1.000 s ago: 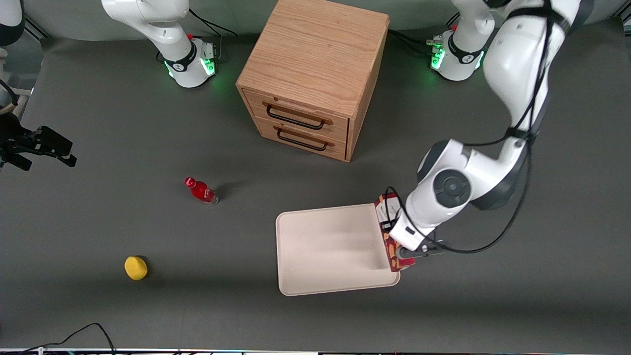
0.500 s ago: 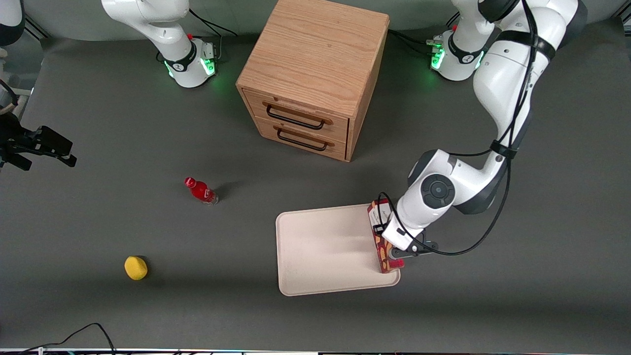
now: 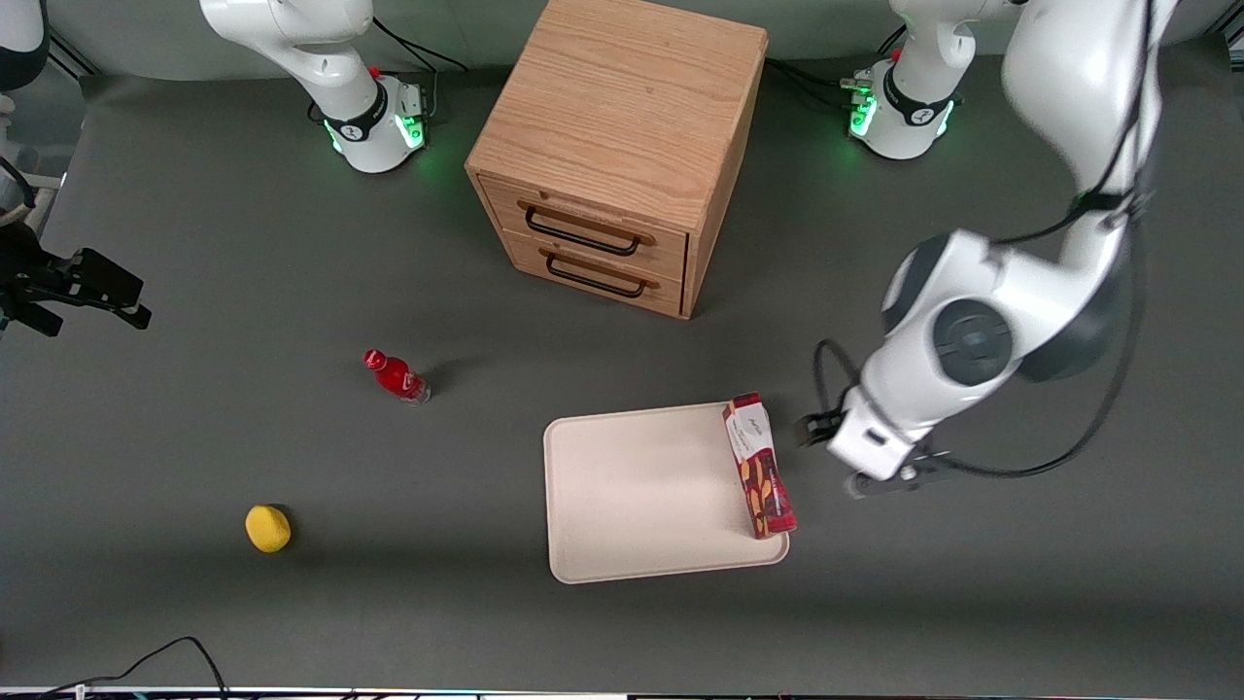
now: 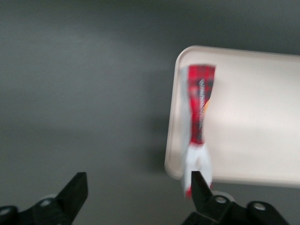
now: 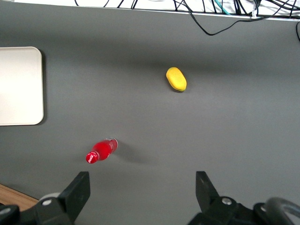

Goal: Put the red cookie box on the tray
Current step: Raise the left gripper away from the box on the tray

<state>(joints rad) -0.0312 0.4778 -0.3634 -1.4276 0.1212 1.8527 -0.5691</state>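
The red cookie box stands on its narrow long edge on the cream-white tray, along the tray's edge toward the working arm's end of the table. Its white label end is farther from the front camera. In the left wrist view the box stands on the tray beside its rim. My left gripper is raised above the bare table beside the tray, apart from the box. Its fingers are wide open and hold nothing.
A wooden two-drawer cabinet stands farther from the front camera than the tray. A small red bottle and a yellow lemon-like object lie toward the parked arm's end of the table.
My gripper let go of the red cookie box, which stays on the tray, and moved up and away toward the working arm's end of the table.
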